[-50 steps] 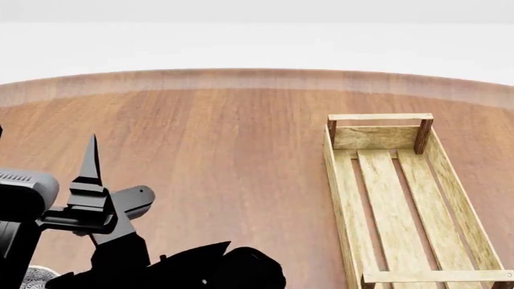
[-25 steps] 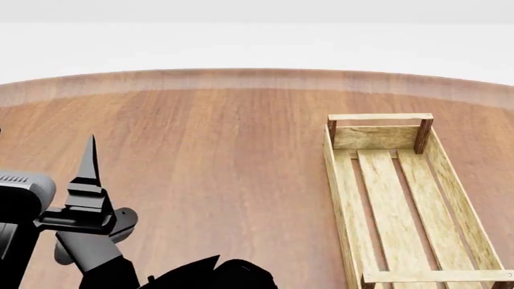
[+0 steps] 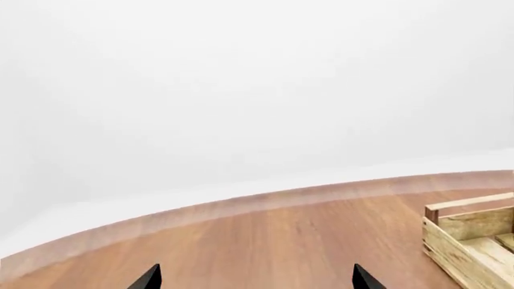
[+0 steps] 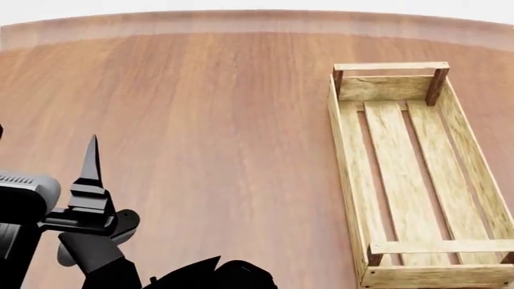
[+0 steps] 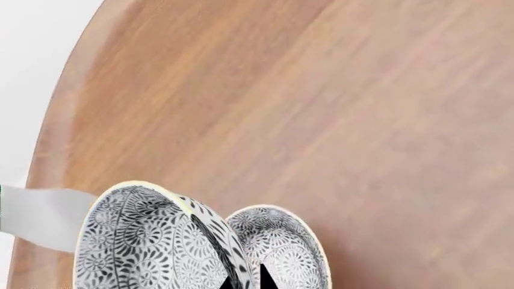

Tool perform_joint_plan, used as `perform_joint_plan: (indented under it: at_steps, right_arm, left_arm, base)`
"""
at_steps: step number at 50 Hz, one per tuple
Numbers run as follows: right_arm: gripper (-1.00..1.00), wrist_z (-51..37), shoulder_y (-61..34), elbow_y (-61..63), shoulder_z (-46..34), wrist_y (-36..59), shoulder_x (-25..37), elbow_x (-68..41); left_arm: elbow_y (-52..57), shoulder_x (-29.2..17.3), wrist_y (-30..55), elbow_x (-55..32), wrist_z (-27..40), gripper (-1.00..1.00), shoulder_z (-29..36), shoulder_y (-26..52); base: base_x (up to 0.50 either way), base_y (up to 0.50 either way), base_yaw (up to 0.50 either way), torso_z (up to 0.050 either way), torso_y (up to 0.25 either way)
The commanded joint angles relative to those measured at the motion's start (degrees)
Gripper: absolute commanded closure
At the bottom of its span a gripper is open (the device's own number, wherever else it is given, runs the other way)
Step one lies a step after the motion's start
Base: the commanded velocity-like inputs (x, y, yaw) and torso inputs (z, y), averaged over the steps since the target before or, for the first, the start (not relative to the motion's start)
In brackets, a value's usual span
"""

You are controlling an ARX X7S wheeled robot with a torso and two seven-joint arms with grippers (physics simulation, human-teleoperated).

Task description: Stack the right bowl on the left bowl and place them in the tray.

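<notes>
In the right wrist view, two bowls with a black-and-white floral pattern sit side by side near the table edge. My right gripper (image 5: pixel 247 282) is shut on the rim of the nearer, larger-looking bowl (image 5: pixel 148 241). The second bowl (image 5: pixel 281 250) lies just beyond it on the table. The pale wooden tray (image 4: pixel 401 174) stands empty at the right of the head view. Its corner also shows in the left wrist view (image 3: pixel 470 238). My left gripper (image 3: pixel 255 280) is open and empty, held above the table at the left (image 4: pixel 96 198). The bowls are out of the head view.
The round wooden table (image 4: pixel 216 120) spreads between my left gripper and the tray. Its curved edge (image 5: pixel 60 120) runs close beside the bowls. My right arm (image 4: pixel 216 274) shows as a black shape at the bottom of the head view.
The head view has tilted down, so the whole tray now shows and the table's far edge sits higher. My right arm dropped lower in view earlier. My left gripper has barely moved.
</notes>
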State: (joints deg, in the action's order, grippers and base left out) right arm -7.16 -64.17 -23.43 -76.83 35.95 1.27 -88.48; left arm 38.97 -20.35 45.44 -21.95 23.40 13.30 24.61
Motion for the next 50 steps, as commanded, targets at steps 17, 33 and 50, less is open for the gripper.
perform_joint_plan:
  at_steps: [17,33,50]
  right_arm:
    - [1.00,0.9,-0.3,0.2,-1.2,-1.7,0.2,-0.4]
    - [-1.00,0.7,-0.4,0.0,-1.6,-2.5,0.3,-0.7]
    - [-1.00,-0.2,-0.4,1.2,-2.2,-5.0,0.9,1.3]
  left_arm:
    - [0.1,-0.5,-0.4,0.1,0.3,-1.00,1.2,-0.2]
    - [0.0,-0.5,-1.4,-0.8,0.0,-1.00,0.7,-0.4]
    - [0.5,-0.8,-1.9,-1.3,0.1,-1.00,0.3,-0.9]
  base:
    - [0.00,0.00,0.00,0.000,-0.250]
    - [0.00,0.00,0.00,0.000,-0.139]
    - [0.00,0.00,0.00,0.000,0.000]
